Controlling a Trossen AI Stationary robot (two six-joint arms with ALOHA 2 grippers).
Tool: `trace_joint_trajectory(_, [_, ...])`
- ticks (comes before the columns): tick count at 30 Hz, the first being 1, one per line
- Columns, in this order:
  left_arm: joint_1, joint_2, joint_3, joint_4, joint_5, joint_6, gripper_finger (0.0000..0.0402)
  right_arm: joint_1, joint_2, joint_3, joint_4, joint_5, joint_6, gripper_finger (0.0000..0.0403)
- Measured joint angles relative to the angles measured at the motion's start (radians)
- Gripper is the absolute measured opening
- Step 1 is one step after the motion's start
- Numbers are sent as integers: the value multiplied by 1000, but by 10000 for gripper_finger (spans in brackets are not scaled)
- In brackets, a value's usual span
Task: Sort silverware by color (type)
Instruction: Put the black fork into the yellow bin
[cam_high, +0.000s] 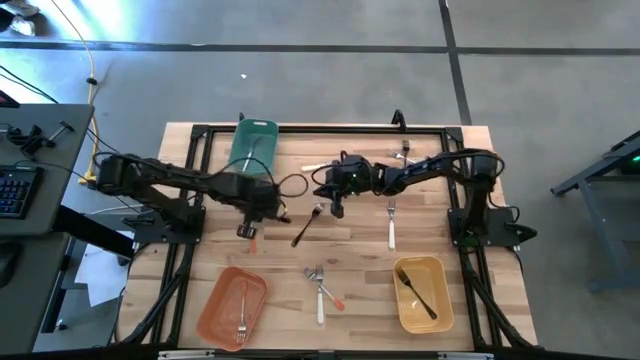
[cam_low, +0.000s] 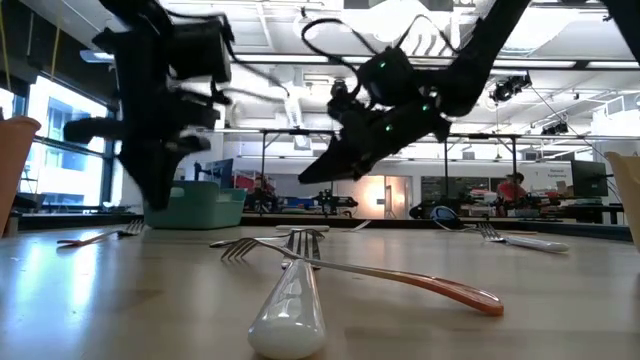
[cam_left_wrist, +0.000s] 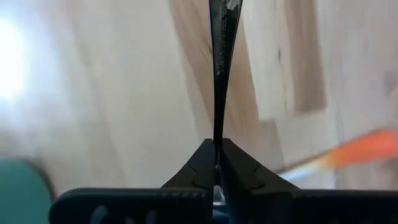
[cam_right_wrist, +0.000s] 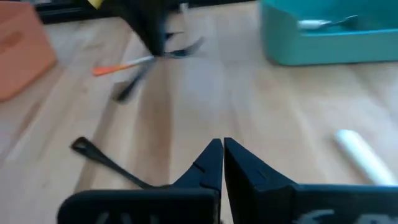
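Three kinds of small silverware lie on the wooden counter (cam_high: 500, 300): white ones, all-black ones, and silver ones with orange tips.

On the left, the orange bin (cam_high: 213, 296) holds one fork (cam_high: 242, 312). Farther back, the green bin (cam_high: 240, 150) holds one pale piece (cam_high: 257, 150).

The left pincer (cam_high: 247, 230) is down near the middle of the counter. Its fingers are closed on one thin black utensil (cam_left_wrist: 219, 62), seen from its edge. One orange-tipped piece (cam_right_wrist: 118, 67) lies on the wood just beside it.

Next comes one black fork (cam_high: 305, 228), lying at a slant between the two arms. The right pincer (cam_high: 336, 208) hangs above the counter near this fork's tines. It is closed tight and holds nothing.

At the front middle, two forks cross each other: a white-handled fork (cam_low: 290, 300) and an orange-tipped fork (cam_low: 450, 288).

To the right lies one long white fork (cam_high: 391, 228). Last, the yellow bin (cam_high: 443, 300) holds one black fork (cam_high: 417, 292).
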Motion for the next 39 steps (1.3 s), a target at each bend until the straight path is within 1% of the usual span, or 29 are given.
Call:
trace_joint_trajectory(3, [19,-88,0,50,15,-64,2,8,-70,-49,-17,64,-23,0])
trace_joint_trajectory(6, [41,-171,0,159,50,-147,1,18,-131,-127,30,72,-34,0])
trace_joint_trajectory(7, [47,-198,-6,212,67,-167,1,24,-140,-159,83,73,-16,0])
trace_joint_trajectory(9, [60,-247,-40,370,121,-199,1,37,-145,-223,233,73,42,3])
trace_joint_trajectory(11, [81,-279,-95,525,206,-232,1,57,-135,-267,394,75,105,11])
trace_joint_trajectory(13, [99,-292,-147,684,289,-268,1,82,-130,-294,507,84,152,25])
trace_joint_trajectory(15, [109,-290,-190,835,342,-303,1,112,-122,-294,577,121,188,48])
trace_joint_trajectory(17, [111,-282,-226,961,362,-326,1,141,-122,-273,610,159,207,76])
trace_joint_trajectory(20, [110,-262,-252,1069,370,-342,1,174,-122,-221,622,226,260,123])
trace_joint_trajectory(24, [109,-249,-264,1132,370,-349,0,201,-122,-143,619,232,295,177])
trace_joint_trajectory(26, [109,-248,-265,1126,369,-356,0,213,-122,-111,608,235,293,196])
trace_joint_trajectory(28, [109,-249,-265,1136,366,-355,0,220,-122,-82,590,246,287,206])
trace_joint_trajectory(33, [109,-249,-265,1145,362,-356,0,224,-122,-25,501,247,265,200])
trace_joint_trajectory(36, [109,-249,-265,1147,328,-356,0,229,-122,10,420,251,233,186])
trace_joint_trajectory(39, [109,-249,-265,1155,323,-357,0,230,-122,42,366,261,215,165])
